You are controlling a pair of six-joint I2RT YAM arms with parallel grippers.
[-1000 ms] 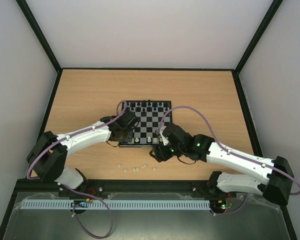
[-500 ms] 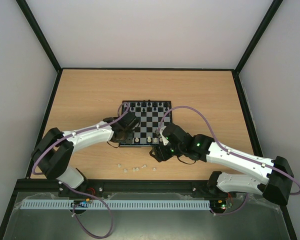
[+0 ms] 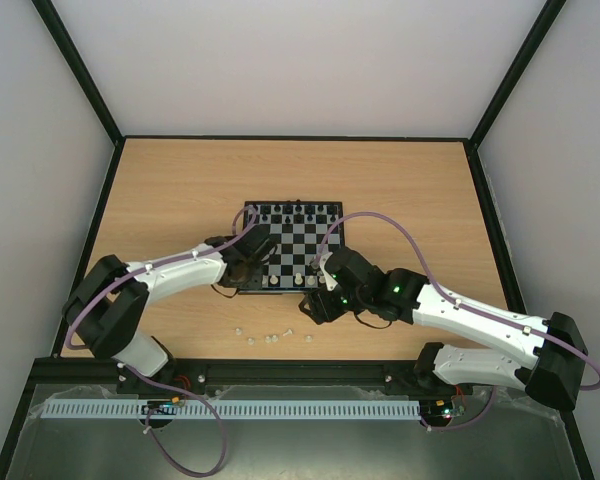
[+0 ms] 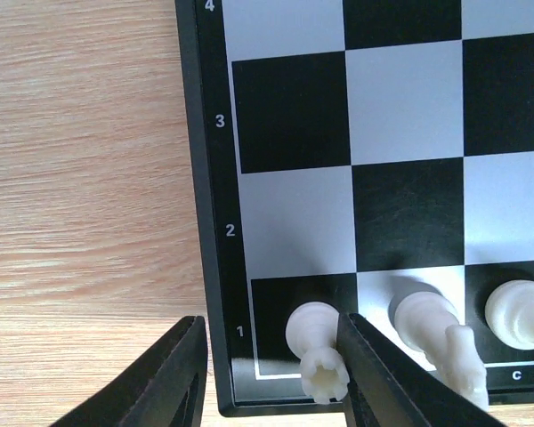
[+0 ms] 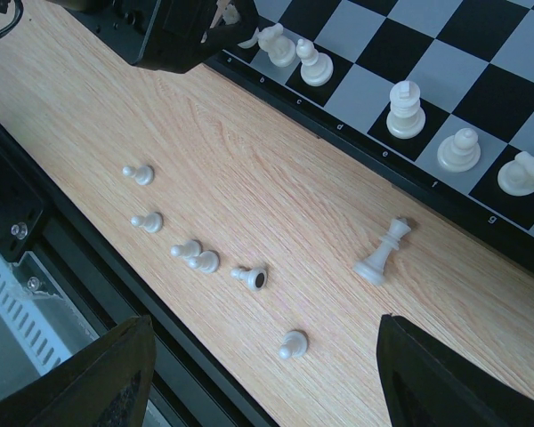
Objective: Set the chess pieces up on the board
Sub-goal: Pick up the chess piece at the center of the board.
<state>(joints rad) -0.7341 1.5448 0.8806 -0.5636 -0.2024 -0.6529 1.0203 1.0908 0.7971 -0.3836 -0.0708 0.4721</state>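
The left gripper [image 4: 271, 320] straddles a white rook [image 4: 316, 351] — apparently without clamping it.

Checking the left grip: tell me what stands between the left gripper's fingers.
A white rook, on the board's corner square, seen in the left wrist view; the left gripper is open around it.

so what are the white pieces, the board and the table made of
The small cream chess pieces look like moulded plastic, smooth with a slight sheen. The black-and-white checkered board seems plastic, semi-matt with printed numerals. The light brown table top shows wood grain, possibly laminate, matt.
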